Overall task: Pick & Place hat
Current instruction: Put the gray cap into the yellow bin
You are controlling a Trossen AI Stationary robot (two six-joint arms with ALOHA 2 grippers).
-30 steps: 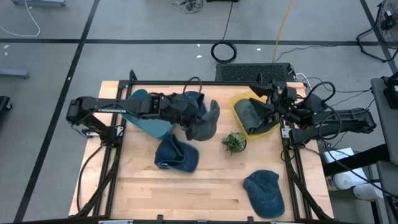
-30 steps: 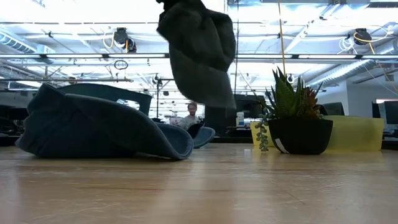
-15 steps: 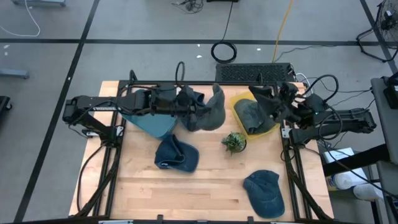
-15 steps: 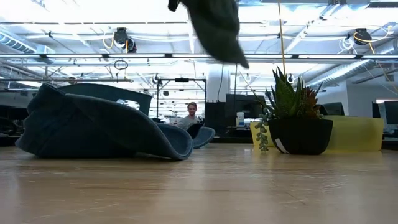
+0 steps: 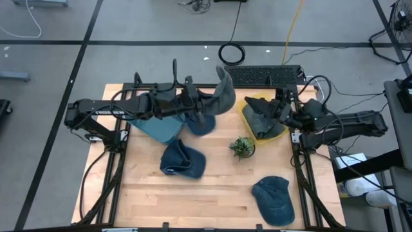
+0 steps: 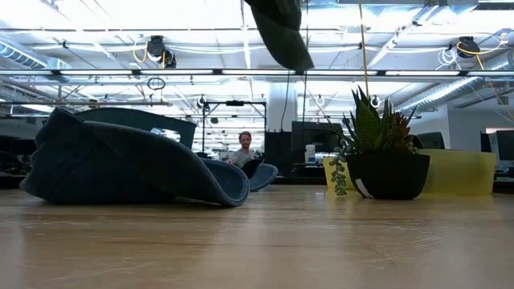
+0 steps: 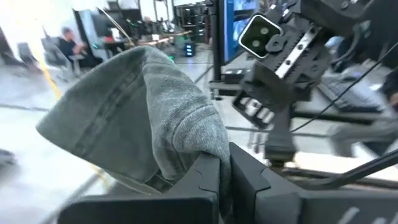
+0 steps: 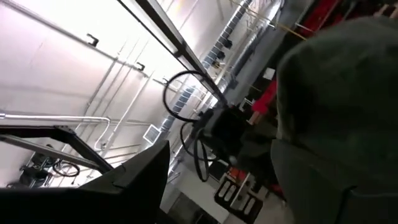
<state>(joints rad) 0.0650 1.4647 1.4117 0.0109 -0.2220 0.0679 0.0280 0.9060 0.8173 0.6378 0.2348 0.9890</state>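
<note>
1. grey cloth is pinched tight in my left claw point(image 7: 217, 171): fingers fully closed on the grey hat point(image 5: 222, 96), which hangs high over the far middle of the table point(image 5: 225, 200). in the low view only its lower edge shows, dangling from the top of the picture well above the wood.

2. my right claw point(image 5: 278, 106) sits by the yellow bin point(image 5: 247, 116) at the far right, jaws spread wide. a dark hat point(image 5: 261, 119) lies in that bin. that hat is well below my raised fingers, and i'm not touching it; i don't count it as held.

3. progress, as i judge it: the pick is done for the grey hat, the place is not. it has to be carried on and let go, likely into the yellow bin, since one hat is there already.

4. still out on the wood: a blue hat point(image 5: 182, 160) near the middle, a cap point(image 5: 273, 200) near the front right, and another blue one point(image 5: 201, 122) under my left arm beside a teal bin point(image 5: 154, 129).

5. in the way: a small potted plant point(image 5: 242, 147) stands just in front of the yellow bin, and my right arm crowds that bin too, so the drop needs height and room.
</note>
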